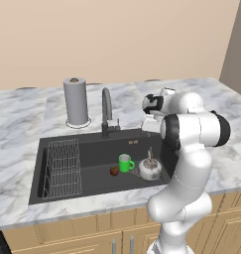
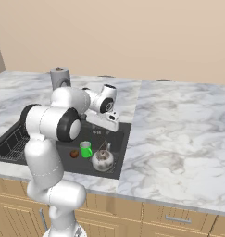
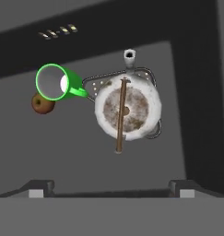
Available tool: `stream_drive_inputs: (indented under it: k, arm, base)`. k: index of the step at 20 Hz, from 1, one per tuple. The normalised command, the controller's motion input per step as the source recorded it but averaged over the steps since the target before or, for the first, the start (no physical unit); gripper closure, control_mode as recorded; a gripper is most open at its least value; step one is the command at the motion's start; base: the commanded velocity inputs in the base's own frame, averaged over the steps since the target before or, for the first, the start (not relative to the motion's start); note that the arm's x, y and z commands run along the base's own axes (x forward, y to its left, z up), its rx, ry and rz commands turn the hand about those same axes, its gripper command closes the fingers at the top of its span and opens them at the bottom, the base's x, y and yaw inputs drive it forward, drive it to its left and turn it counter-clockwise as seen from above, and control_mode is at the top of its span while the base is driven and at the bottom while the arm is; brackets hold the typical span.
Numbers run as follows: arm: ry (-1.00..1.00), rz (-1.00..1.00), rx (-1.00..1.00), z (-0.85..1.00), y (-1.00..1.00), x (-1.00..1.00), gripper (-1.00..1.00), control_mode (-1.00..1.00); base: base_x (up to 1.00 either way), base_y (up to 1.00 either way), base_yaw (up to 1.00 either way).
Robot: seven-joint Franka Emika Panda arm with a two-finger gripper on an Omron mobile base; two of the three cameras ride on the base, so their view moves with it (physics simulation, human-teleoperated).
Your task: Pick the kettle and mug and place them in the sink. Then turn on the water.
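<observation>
The silvery kettle (image 1: 150, 168) (image 2: 102, 160) (image 3: 127, 108) stands on the floor of the dark sink (image 1: 92, 149) (image 2: 119, 147) (image 3: 62, 147), at its right end. The green mug (image 1: 125, 163) (image 2: 85, 149) (image 3: 56, 82) stands upright just left of it, its handle pointing toward the kettle's side. My gripper (image 1: 150, 124) (image 2: 107, 122) (image 3: 111, 191) hangs open above the kettle, well clear of it and holding nothing. No water shows at the curved faucet (image 1: 106, 106).
A small brown round thing (image 1: 114, 171) (image 2: 74, 153) (image 3: 43, 103) lies beside the mug. A wire rack (image 1: 62, 168) fills the sink's left part. A tall grey paper-towel roll (image 1: 75, 101) (image 2: 59, 76) stands behind the sink. Marble counter (image 2: 178, 125) stretches to the right.
</observation>
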Motion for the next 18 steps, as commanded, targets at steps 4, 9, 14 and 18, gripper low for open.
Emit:
stream_drive_inputs:
  k: [4, 9, 14, 18]
  arm:
    - [-0.01, 0.05, 0.12, 0.17, 0.13, 0.31, -1.0, -1.0]
    - [-0.08, 0.07, 0.11, 0.06, 0.32, 0.3, -1.0, -1.0]
    - [-0.16, 0.08, 0.12, 0.01, 0.35, 0.16, -1.0, -1.0]
    - [-0.22, 0.07, 0.12, 0.01, 0.3, 0.01, -1.0, -1.0]
  base:
    - [0.0, 0.0, 0.0]
    - [0.0, 0.0, 0.0]
    - [0.0, 0.0, 0.0]
    - [0.0, 0.0, 0.0]
